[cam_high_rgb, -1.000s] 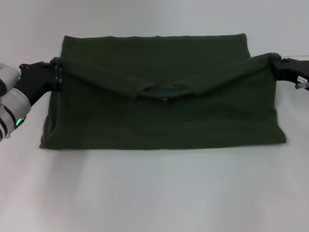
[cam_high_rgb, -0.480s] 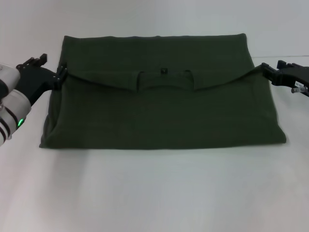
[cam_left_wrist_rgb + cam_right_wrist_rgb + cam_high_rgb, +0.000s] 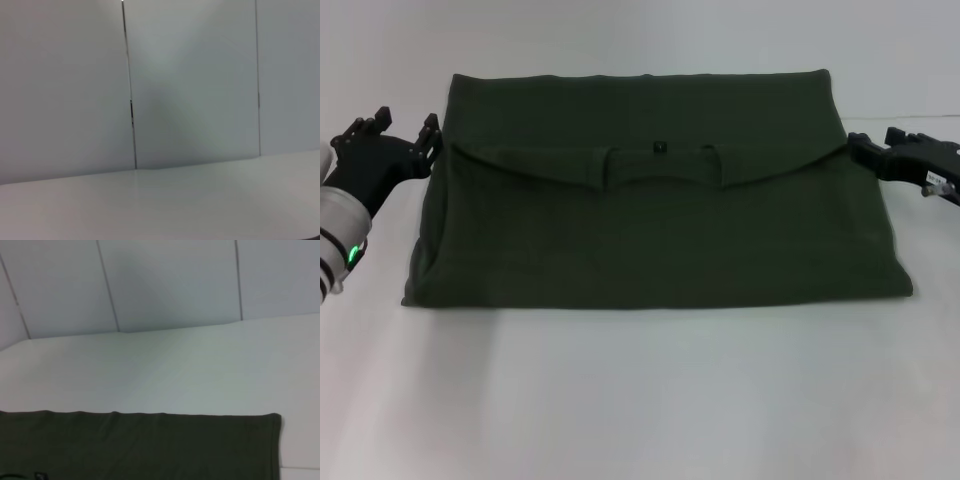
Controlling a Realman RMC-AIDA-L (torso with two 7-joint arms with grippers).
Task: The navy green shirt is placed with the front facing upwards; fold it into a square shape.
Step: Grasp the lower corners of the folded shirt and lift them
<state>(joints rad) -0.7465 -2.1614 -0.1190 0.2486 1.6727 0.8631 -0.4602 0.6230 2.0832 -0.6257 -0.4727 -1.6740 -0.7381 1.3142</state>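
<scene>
Both grippers sit off the cloth: the left gripper (image 3: 402,132) with fingers spread and empty at the left edge, the right gripper (image 3: 876,140) likewise released at the right edge. Between them, the dark olive-green cotton shirt (image 3: 655,235) lies folded flat on the white table (image 3: 640,400).

The navy green shirt (image 3: 660,235) is soft matt cloth lying on a smooth, matt white table (image 3: 650,400).

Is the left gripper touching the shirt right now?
Apart. Head view shows the open left gripper above the left edge of the navy green shirt.
</scene>
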